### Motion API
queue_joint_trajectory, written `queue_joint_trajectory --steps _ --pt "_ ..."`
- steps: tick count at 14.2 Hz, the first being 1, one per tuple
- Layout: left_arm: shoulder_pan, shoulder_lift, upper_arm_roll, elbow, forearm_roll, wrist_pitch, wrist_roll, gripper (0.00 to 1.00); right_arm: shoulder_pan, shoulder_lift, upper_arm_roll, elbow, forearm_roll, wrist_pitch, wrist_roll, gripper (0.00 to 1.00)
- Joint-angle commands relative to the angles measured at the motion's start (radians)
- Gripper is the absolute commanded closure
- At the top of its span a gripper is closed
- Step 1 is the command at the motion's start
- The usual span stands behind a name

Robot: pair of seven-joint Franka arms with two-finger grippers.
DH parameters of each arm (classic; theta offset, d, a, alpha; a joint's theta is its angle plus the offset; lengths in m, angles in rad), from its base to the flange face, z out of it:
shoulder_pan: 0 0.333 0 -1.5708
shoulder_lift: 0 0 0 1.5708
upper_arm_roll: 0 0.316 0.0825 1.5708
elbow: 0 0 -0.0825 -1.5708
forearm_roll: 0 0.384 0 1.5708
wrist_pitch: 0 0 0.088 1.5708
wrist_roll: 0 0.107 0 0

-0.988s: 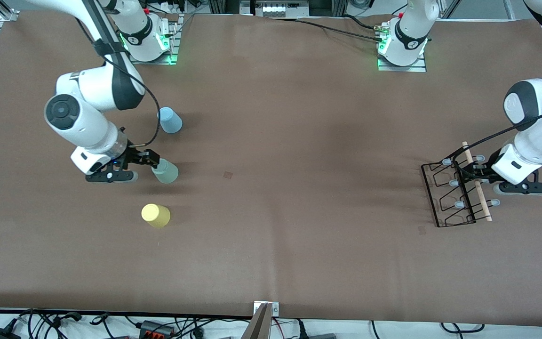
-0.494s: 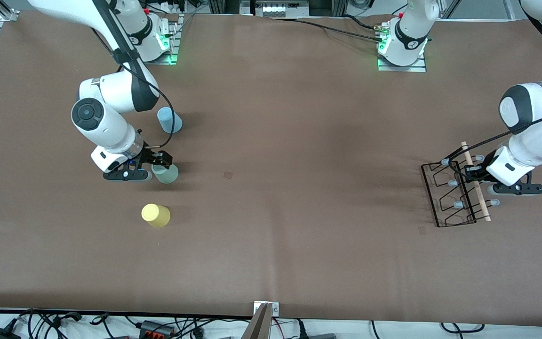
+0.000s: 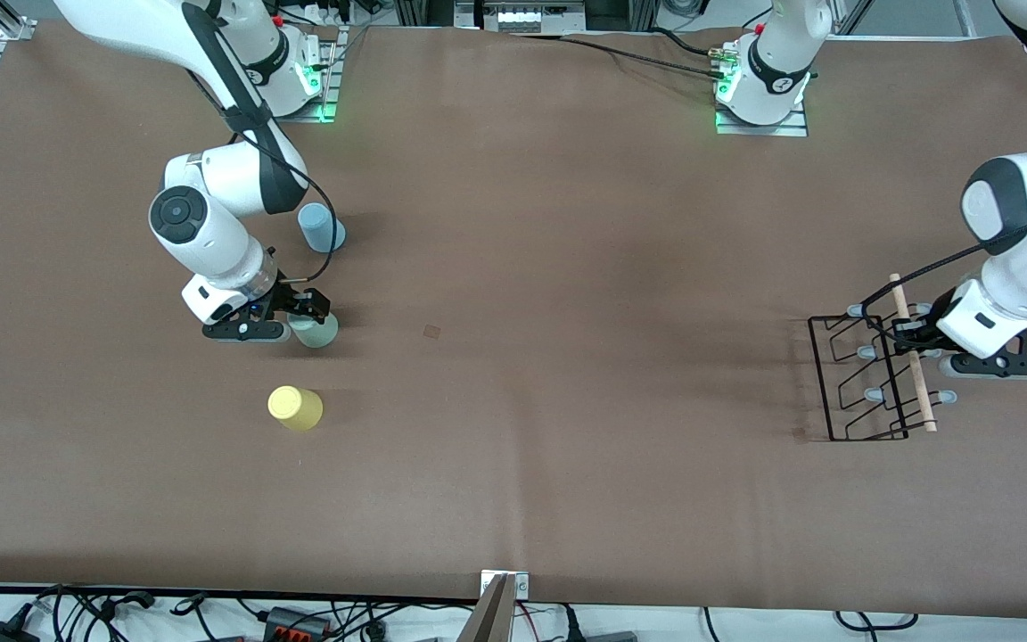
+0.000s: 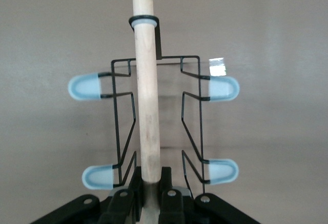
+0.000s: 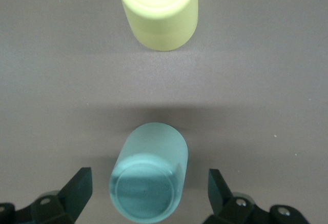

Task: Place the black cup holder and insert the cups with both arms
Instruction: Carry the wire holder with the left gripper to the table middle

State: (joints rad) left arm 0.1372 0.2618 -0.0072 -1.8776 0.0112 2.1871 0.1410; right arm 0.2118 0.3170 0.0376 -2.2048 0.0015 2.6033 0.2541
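The rack's rod point(image 4: 147, 106) is clamped by the left gripper point(image 3: 907, 339) for carrying, while the mint cup point(image 5: 148, 178), with the yellow cup point(image 5: 158, 9) at twelve o'clock, is straddled by the wide-open right gripper point(image 5: 148, 190), ready for a grasp.

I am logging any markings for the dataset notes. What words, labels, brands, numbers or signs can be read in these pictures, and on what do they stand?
No text can be read.
Mint green cup, yellow cup, light blue cup: plain, no print.
Black cup holder: no label.
Round dark marks on the two arm bases: too small to read.
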Motion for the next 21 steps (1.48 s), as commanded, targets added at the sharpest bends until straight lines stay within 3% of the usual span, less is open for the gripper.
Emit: queue_joint_trajectory --steps 1,4,9,11,13,17,18,21 --pt "-0.022 -0.009 -0.068 0.142 0.023 -0.176 -0.017 0.99 0.004 -0.003 -0.001 -0.073 0.0 0.098 0.01 0.0" --pt "-0.024 -0.012 -0.198 0.169 0.021 -0.217 -0.084 0.99 0.008 -0.003 -0.001 -0.079 0.0 0.1 0.011 0.0" --pt "-0.03 -0.006 -0.416 0.166 0.023 -0.217 -0.444 0.99 0.011 -0.001 -0.001 -0.078 0.0 0.103 0.013 0.0" --pt "-0.072 0.01 -0.458 0.164 0.024 -0.21 -0.524 0.99 0.009 0.001 -0.001 -0.076 0.0 0.103 0.013 0.0" --pt "-0.161 0.022 -0.456 0.163 0.027 -0.208 -0.596 0.99 0.011 0.005 0.001 -0.072 0.0 0.104 0.013 0.16" --pt "-0.313 0.072 -0.455 0.166 0.071 -0.201 -0.744 0.99 0.006 0.008 0.002 -0.064 0.002 0.096 0.007 0.79" --pt "-0.338 0.086 -0.456 0.166 0.128 -0.19 -0.789 0.98 0.008 0.007 0.002 -0.064 0.002 0.096 -0.002 0.89" --pt "-0.416 0.125 -0.456 0.166 0.177 -0.149 -0.929 0.98 0.006 0.001 0.002 -0.064 -0.003 0.092 -0.016 0.94"
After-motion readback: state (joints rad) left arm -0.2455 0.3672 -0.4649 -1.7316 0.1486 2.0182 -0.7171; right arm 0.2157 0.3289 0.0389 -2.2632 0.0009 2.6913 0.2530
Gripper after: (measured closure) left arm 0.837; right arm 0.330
